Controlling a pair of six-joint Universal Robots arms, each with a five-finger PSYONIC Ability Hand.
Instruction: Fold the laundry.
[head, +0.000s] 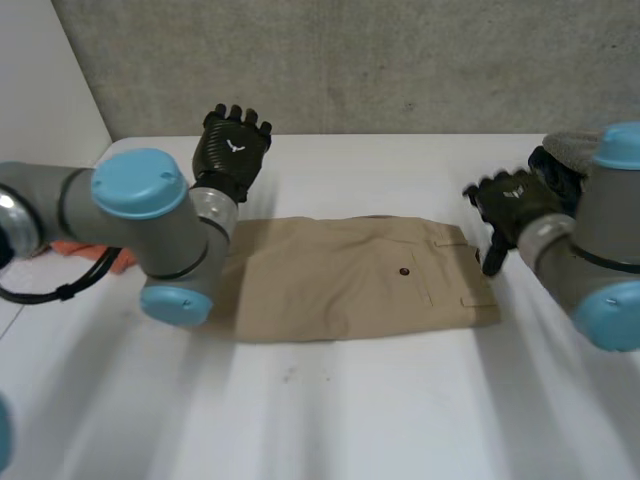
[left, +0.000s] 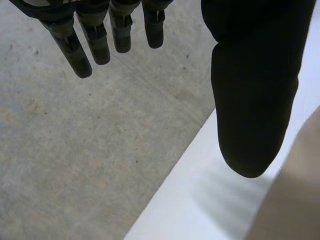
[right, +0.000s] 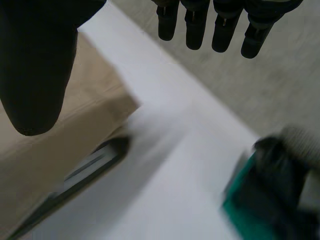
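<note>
Tan trousers (head: 350, 275) lie folded into a flat rectangle in the middle of the white table (head: 350, 400), back pocket and button facing up. My left hand (head: 232, 150) is lifted above the table just beyond the cloth's far left corner, open, fingers straight and holding nothing. In the left wrist view its fingers (left: 95, 40) point past the table's far edge, with the tan cloth (left: 295, 200) beside the thumb. My right hand (head: 515, 205) hovers at the cloth's right edge, open and empty. In the right wrist view a corner of the trousers (right: 75, 115) lies under its thumb (right: 37, 65).
An orange cloth (head: 90, 255) lies at the table's left side behind my left arm. A heap of grey and dark clothes (head: 565, 160) sits at the far right, showing green and black (right: 270, 200) in the right wrist view. A concrete wall stands behind the table.
</note>
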